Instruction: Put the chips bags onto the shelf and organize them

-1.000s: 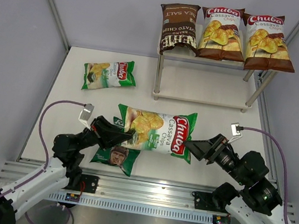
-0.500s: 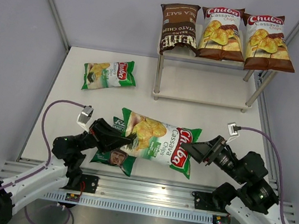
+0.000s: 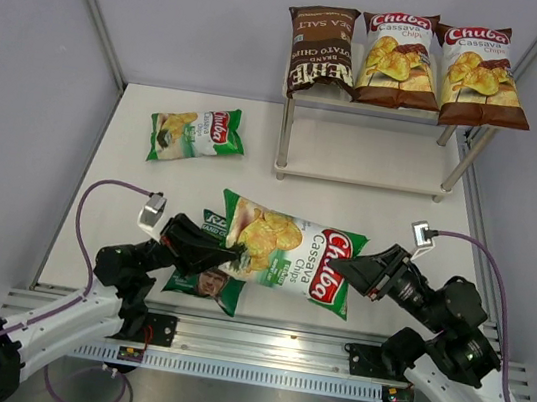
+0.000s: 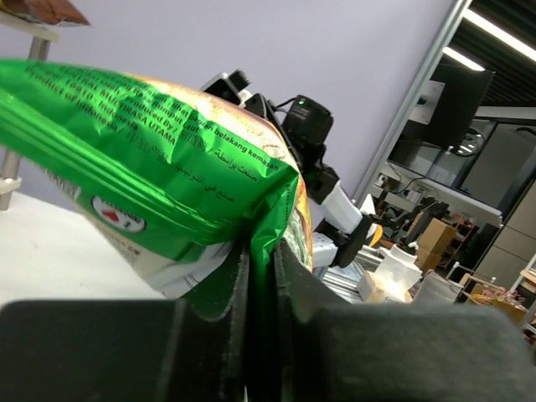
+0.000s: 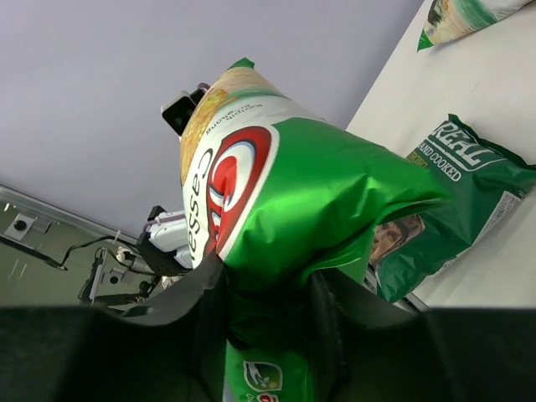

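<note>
A green-and-white Chuba bag [image 3: 286, 254] hangs above the table between both arms. My left gripper [image 3: 230, 253] is shut on its crimped end [image 4: 261, 260]. My right gripper [image 3: 347, 270] is closing its jaws on the bag's other end [image 5: 268, 310], just past the red logo. Under the held bag, a dark green REAL bag [image 3: 206, 281] lies flat on the table. Another green Chuba bag [image 3: 198, 134] lies at the far left. The shelf [image 3: 366, 155] stands at the back right. Its top board holds a dark brown Kettle bag [image 3: 321, 52] and two brown Chuba bags [image 3: 401, 59].
The shelf's lower board is bare. Grey walls close in the table on the left, back and right. An aluminium rail runs along the near edge between the arm bases.
The right gripper went from wide open to partly closed, still closing on the bag's logo end. The held bag shifted slightly right and toward the near edge, tilting down.
</note>
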Motion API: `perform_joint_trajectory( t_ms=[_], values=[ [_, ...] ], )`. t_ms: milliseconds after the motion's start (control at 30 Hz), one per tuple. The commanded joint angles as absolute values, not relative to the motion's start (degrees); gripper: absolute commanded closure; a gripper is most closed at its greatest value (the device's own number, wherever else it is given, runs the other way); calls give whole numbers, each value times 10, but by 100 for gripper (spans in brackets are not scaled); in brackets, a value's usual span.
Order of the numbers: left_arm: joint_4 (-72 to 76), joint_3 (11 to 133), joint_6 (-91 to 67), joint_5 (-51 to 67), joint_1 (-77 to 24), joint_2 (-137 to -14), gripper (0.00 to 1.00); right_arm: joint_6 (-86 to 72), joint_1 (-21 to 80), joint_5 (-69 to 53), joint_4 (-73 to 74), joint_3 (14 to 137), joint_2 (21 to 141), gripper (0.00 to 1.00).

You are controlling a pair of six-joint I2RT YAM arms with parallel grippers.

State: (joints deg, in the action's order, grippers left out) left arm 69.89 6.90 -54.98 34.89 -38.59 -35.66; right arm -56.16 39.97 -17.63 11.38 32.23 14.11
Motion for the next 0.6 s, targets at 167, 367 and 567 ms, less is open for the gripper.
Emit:
perform_joint_trajectory(
  t_ms=[167, 367, 567],
  values=[
    [554, 94, -457, 309, -391, -307, 55, -511, 404, -202, 84, 338, 121, 87],
    [403, 126, -419, 247, -391, -257, 1, -493, 404, -162, 86, 329, 111, 100],
    [-45, 227, -426, -82, -391, -155, 1, -539, 404, -4, 140, 303, 110, 100]
  ],
)
